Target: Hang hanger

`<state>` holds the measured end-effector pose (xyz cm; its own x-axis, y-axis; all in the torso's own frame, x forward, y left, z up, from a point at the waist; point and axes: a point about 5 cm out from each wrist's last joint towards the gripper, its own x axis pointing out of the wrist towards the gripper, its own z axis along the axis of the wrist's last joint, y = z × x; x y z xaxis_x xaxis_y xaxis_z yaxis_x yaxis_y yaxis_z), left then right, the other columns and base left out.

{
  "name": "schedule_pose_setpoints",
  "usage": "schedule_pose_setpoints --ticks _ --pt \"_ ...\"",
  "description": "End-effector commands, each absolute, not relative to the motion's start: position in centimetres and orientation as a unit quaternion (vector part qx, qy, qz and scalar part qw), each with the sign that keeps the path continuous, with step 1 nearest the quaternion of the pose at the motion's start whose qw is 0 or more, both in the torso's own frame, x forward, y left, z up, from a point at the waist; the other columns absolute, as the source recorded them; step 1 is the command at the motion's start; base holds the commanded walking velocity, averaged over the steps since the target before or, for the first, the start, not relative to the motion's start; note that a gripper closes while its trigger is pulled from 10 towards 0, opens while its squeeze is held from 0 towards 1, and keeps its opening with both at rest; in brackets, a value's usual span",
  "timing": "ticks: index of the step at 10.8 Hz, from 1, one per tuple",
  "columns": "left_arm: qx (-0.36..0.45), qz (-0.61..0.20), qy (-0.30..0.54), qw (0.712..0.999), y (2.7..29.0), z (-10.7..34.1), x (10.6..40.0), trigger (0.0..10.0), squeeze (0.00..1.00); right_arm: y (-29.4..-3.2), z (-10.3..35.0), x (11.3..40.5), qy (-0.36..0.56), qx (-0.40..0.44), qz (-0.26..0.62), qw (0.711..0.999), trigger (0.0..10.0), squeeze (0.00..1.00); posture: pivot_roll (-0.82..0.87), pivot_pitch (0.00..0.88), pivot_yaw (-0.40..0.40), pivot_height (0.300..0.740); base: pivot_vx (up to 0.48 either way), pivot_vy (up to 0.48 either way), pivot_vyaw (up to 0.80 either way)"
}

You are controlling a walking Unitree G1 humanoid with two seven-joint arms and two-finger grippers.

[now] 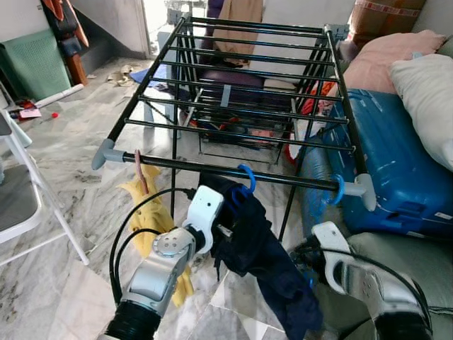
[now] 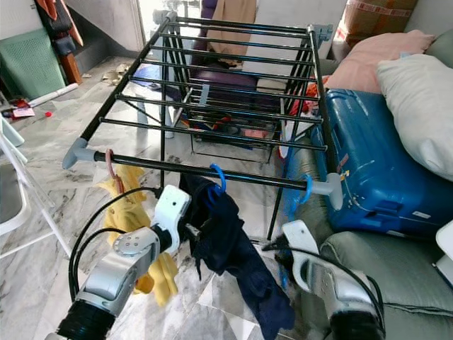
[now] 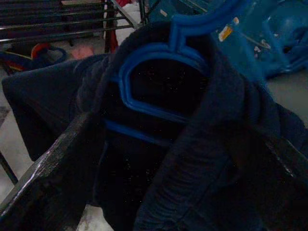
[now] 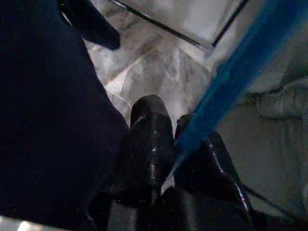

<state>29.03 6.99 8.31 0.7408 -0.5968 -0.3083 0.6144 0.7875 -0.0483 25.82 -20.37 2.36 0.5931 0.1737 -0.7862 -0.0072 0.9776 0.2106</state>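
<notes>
A black drying rack (image 1: pixel 233 170) stands before me. A blue hanger (image 1: pixel 245 176) carrying a dark navy garment (image 1: pixel 262 255) is hooked over the rack's front bar. My left gripper (image 1: pixel 225 230) is at the garment's collar, open, with its fingers (image 3: pixel 43 168) spread to either side of the hanger's neck (image 3: pixel 159 72). A second blue hanger (image 1: pixel 338 190) is hooked near the bar's right end. My right gripper (image 1: pixel 308 251) is below it, shut on its blue bar (image 4: pixel 226 91). A pink hanger (image 1: pixel 139 170) holding a yellow garment (image 1: pixel 152 219) hangs at the bar's left end.
A blue suitcase (image 1: pixel 396 163) and pillows (image 1: pixel 428 99) lie close on the right, with a grey cushion (image 1: pixel 403 255) below them. A white folding chair (image 1: pixel 21 198) stands to the left. Clothes and a wire basket (image 1: pixel 233 138) sit under the rack on the marble floor.
</notes>
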Motion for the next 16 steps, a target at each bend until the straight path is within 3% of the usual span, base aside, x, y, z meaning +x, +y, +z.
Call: schedule_pose_setpoints --ticks 1,4,6,8,16 --pt "0.033 -0.330 0.162 0.929 6.8 8.2 29.1 10.0 0.00 -21.0 2.7 25.8 0.441 0.094 0.041 0.892 10.0 1.00 0.00 0.000 -0.050 0.740 0.000 0.000 0.00" --pt "0.037 -0.321 0.159 0.933 6.9 8.2 29.1 10.0 0.00 -22.1 3.6 23.4 0.418 0.067 0.027 0.906 10.0 1.00 -0.01 0.000 -0.055 0.740 0.000 0.000 0.00" --pt "0.039 -0.316 0.152 0.936 7.0 8.3 29.1 10.0 0.00 -22.6 4.8 21.5 0.366 0.031 0.011 0.930 10.0 1.00 -0.02 0.000 -0.052 0.740 0.000 0.000 0.00" --pt "0.038 -0.316 0.147 0.937 7.1 8.4 29.1 10.0 0.00 -22.0 5.6 19.4 0.335 0.014 0.000 0.942 10.0 1.00 -0.03 0.000 -0.047 0.740 0.000 0.000 0.00" --pt "0.048 -0.317 0.131 0.938 7.6 8.7 29.0 10.0 0.00 -20.8 7.2 16.6 0.258 0.019 -0.047 0.965 10.0 1.00 -0.02 0.000 -0.042 0.740 0.000 0.000 0.00"
